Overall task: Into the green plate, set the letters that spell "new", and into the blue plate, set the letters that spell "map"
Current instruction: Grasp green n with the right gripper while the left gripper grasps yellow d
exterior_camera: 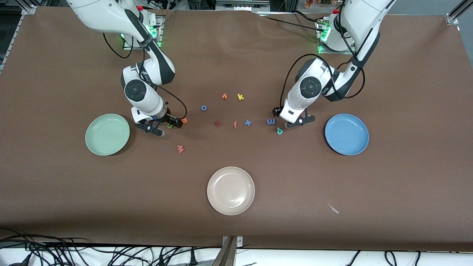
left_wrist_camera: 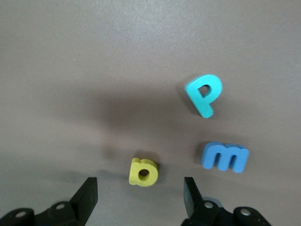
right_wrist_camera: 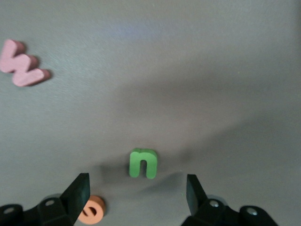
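Both arms are down low and lining up first picks, with nothing delivered yet: the green plate (exterior_camera: 107, 134) and the blue plate (exterior_camera: 346, 133) both sit bare on the tabletop (exterior_camera: 236, 55). The right claw (right_wrist_camera: 136, 190) hangs just above the tabletop beside the green plate, jaws spread wide and empty, the green "n" (right_wrist_camera: 143, 163) between its fingers, the orange "e" (right_wrist_camera: 91, 209) by one fingertip, and the salmon "w" (right_wrist_camera: 22, 69) well apart. The left claw (left_wrist_camera: 140, 195) mirrors it beside the blue plate, wide and empty, bracketing the yellow "a" (left_wrist_camera: 143, 172); the blue "m" (left_wrist_camera: 225, 157) and teal "p" (left_wrist_camera: 204, 94) lie just off to the side. Next, I'd judge, each claw settles down, pinches its letter, lifts and swings to its plate. Both wrists point steeply down.
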`<state>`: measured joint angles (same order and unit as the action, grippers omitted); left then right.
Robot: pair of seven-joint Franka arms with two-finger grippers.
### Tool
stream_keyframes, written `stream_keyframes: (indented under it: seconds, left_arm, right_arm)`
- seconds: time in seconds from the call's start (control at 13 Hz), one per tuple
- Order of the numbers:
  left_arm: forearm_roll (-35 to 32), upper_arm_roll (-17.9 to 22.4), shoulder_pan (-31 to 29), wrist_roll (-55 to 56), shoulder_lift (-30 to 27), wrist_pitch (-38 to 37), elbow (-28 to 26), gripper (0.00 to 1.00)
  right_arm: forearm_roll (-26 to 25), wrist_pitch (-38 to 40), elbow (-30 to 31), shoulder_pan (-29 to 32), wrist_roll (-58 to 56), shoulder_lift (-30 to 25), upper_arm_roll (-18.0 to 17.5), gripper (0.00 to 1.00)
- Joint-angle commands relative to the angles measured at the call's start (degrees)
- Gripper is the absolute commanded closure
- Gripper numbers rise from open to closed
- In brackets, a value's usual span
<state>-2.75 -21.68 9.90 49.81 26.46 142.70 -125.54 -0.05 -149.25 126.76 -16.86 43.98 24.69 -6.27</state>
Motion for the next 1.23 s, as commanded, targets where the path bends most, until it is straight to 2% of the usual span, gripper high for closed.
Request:
stream_keyframes:
  seconds: [0.0, 0.31, 0.69, 1.0, 1.15]
  left_arm:
    - [-3.31, 0.59, 0.56, 2.92, 0.78, 0.65, 0.29, 0.18]
    - [-3.32, 0.50, 0.65, 2.92, 1.22, 0.65, 0.38, 0.29]
    - [-3.32, 0.50, 0.83, 3.01, 1.22, 0.56, 0.56, 0.54]
    - [-3.32, 0.41, 1.09, 3.71, 1.14, 0.03, 0.56, 0.56]
    - [-3.32, 0.50, 1.35, 3.71, 1.22, 0.03, 0.64, 0.62]
  right_arm:
    - [-0.13, -1.04, 0.33, -0.19, -0.56, 0.62, -0.06, 0.23]
    - [-0.13, -0.95, 0.33, -0.11, -1.61, 0.62, -0.06, 0.45]
    - [-0.13, -0.95, 0.24, 0.07, -2.49, 0.62, 0.20, 0.52]
    - [-0.04, -0.78, 0.15, 0.42, -4.24, 0.71, 0.38, 0.55]
    - [-0.04, -0.78, 0.15, 0.42, -4.25, 0.71, 0.38, 0.57]
